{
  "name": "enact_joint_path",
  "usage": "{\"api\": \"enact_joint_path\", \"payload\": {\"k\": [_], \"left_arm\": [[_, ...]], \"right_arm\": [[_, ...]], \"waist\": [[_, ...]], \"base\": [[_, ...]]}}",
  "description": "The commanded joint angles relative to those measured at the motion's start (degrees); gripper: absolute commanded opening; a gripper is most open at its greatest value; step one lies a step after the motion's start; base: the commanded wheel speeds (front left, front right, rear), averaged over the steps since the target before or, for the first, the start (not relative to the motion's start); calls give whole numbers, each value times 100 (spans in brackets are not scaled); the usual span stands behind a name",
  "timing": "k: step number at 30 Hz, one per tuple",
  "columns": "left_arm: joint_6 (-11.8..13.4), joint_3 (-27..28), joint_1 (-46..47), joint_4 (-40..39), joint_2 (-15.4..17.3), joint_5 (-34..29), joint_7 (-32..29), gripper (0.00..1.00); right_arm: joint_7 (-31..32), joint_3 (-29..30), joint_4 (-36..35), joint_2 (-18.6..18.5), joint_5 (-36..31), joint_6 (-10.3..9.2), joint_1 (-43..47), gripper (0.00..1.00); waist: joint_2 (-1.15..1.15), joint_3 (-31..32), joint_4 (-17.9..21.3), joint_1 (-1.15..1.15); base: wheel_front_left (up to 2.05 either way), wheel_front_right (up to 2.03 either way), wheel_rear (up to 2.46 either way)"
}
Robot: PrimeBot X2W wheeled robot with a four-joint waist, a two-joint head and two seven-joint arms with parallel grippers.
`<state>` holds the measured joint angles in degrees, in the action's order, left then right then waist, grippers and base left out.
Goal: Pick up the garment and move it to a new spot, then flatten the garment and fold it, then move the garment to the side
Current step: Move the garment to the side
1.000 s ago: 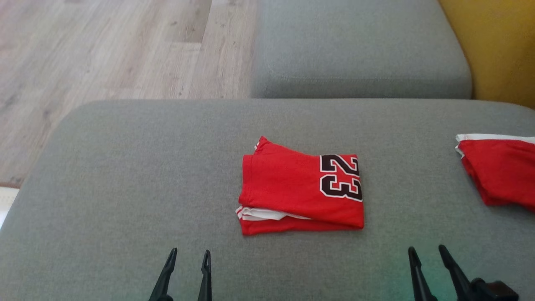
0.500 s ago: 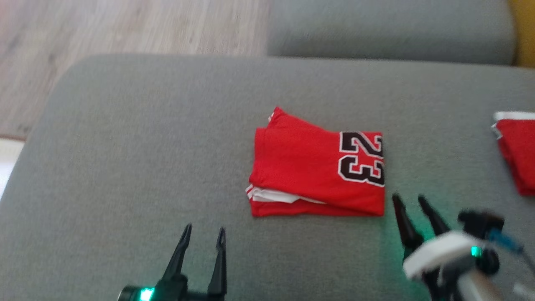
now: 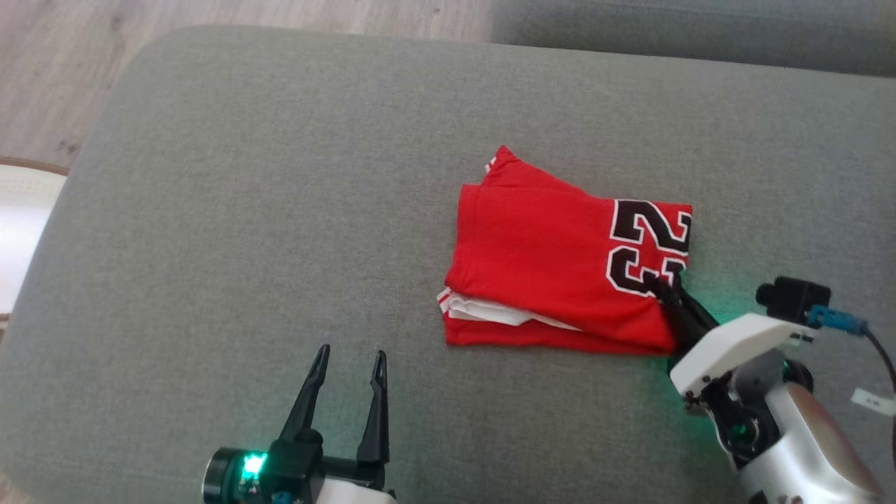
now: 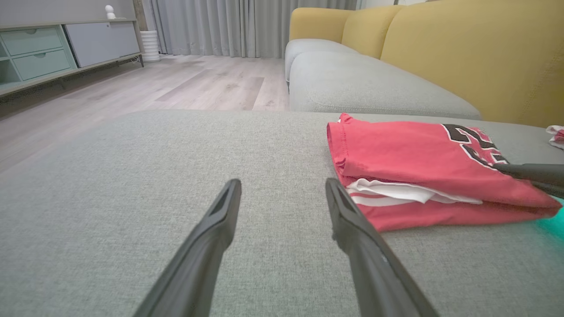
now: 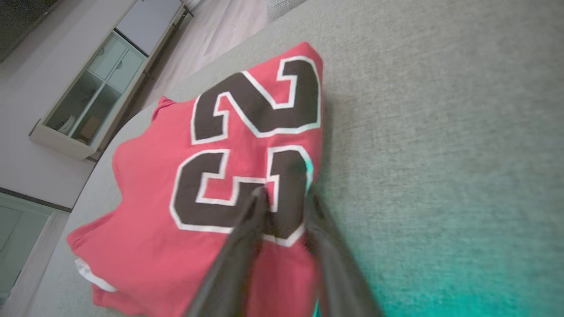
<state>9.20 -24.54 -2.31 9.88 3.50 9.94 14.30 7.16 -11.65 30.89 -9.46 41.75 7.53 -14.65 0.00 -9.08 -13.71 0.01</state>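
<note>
The folded red garment [image 3: 546,266], with a black "23" and white trim, lies on the grey sofa cushion [image 3: 245,210]. It also shows in the left wrist view [image 4: 410,154] and the right wrist view [image 5: 211,176]. My right gripper [image 3: 668,297] is at its right edge over the "3". One finger rests on the fabric and the other runs along the edge, with the jaws still apart and the cloth flat between them. My left gripper [image 3: 348,360] is open above bare cushion, in front of and to the left of the garment.
A second grey cushion [image 4: 352,83] and the yellow sofa back [image 4: 462,53] lie beyond the garment. Wooden floor [image 3: 63,77] runs past the cushion's left edge. A bit of another red and white cloth [image 4: 556,133] shows at the far right.
The head camera tipped down and shifted. My right gripper moved forward and left from bare cushion onto the garment's right edge. The left gripper rose slightly in view, still open.
</note>
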Motion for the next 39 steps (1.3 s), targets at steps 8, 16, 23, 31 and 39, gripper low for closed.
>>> {"api": "enact_joint_path", "payload": {"k": [8,16,23,31,39], "left_arm": [[59,214,400,-279,-60,-52,70,100],[10,322,893,-312,-61,-173,70,100],[-69,501,1297,-281,-61,-259,70,100],[-185,552,1368,-419,-62,-25,70,100],[-269,525,981,-274,-62,328,70,100]], "right_arm": [[-167,-99,-572,-967,66,-4,-641,0],[113,630,-969,-2279,-25,-4,-1152,0],[373,1479,-1218,-3178,-154,-4,-1199,0],[-196,2231,-1519,-2815,-1374,-4,-1058,100],[-1063,1159,-1970,-1306,-2034,-4,-129,100]], "waist": [[0,-389,763,-1],[0,-1026,1340,-1],[0,-1384,1497,-1],[0,-1104,1404,-1],[0,-105,1131,-1]], "base": [[0,0,0],[0,0,0],[0,0,0],[0,0,0],[0,0,0]]}}
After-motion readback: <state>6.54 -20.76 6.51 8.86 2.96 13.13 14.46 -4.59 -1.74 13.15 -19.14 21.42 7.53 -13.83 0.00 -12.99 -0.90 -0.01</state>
